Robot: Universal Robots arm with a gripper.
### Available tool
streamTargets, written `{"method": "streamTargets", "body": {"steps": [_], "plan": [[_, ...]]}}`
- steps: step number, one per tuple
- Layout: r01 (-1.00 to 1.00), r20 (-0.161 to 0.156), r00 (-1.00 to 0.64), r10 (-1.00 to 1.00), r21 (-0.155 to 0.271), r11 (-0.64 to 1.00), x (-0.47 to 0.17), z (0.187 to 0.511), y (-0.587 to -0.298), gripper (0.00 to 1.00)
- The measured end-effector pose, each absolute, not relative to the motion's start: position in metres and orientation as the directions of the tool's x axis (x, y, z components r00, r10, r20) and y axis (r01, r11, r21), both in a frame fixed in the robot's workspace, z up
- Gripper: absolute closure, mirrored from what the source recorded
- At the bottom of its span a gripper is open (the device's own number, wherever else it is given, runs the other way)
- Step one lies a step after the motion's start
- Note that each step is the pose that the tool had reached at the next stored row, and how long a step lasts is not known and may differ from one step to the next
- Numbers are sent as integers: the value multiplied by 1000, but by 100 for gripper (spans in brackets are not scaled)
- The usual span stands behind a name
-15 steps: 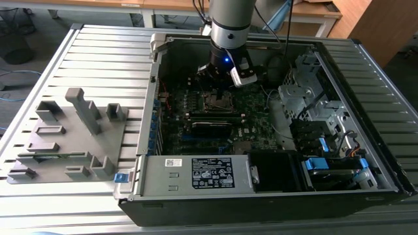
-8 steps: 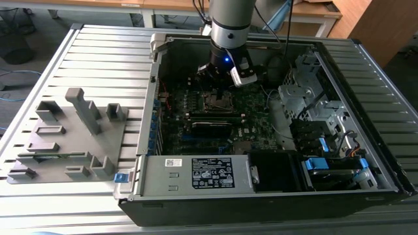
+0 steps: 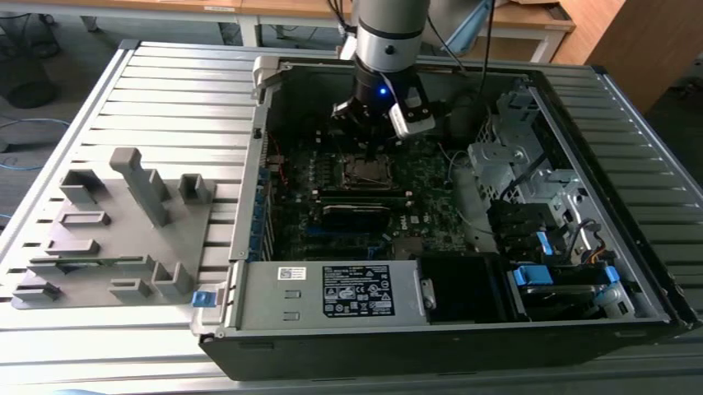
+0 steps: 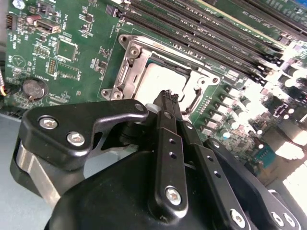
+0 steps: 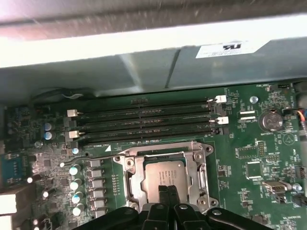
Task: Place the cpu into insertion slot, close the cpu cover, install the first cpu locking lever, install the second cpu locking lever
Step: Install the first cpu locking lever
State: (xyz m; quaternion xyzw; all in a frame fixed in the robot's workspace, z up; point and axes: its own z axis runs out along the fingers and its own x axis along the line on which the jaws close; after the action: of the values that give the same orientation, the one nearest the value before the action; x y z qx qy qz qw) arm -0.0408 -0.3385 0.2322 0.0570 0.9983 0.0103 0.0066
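Ribbed grey metal is stretching out as the table in the exterior view. An open computer case is lying on it, and a grey plastic tray of pegs is sitting beside the case on the exterior view's left. A labelled power supply box is filling the near left corner of the case. I am reaching down from the far side, and my gripper is hanging just over the slot inside the case.

In the second wrist view my gripper is showing from behind. My fingers are pressing together with no gap at the tips and are gripping nothing. The tips are hovering over one edge of the chip; I cannot tell whether they are touching it. The chip is lying flat in the slot, with the cover lying down around it as a silver frame. Long black memory slots are running just beside it on the green board, and a coin battery is sitting well apart.

In the first wrist view the chip is showing through the window of the cover. My gripper is pointing at its edge. The memory slots are lying between the cover and the grey case wall. A row of small capacitors is standing near the cover, and the battery is sitting on the board's other side.
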Motion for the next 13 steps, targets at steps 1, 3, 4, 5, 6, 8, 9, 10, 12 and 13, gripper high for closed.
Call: {"method": "streamTargets", "body": {"steps": [1,3,4,5,6,8,9,10,12,13], "plan": [[114,-12,-993,114,21,993,-41,235,-339,89],[114,-12,-993,114,21,993,-41,239,-339,89],[114,-12,-993,114,21,993,-41,241,-339,89],[114,-12,-993,114,21,993,-41,243,-339,89],[114,-12,-993,114,21,993,-41,244,-339,89],[114,-12,-993,114,21,993,-41,244,-339,89],[114,-12,-993,114,21,993,-41,244,-339,89],[114,-12,-993,114,21,993,-41,244,-339,89],[114,-12,-993,114,21,993,-41,244,-339,89],[113,-12,-993,114,21,993,-41,244,-339,89]]}}
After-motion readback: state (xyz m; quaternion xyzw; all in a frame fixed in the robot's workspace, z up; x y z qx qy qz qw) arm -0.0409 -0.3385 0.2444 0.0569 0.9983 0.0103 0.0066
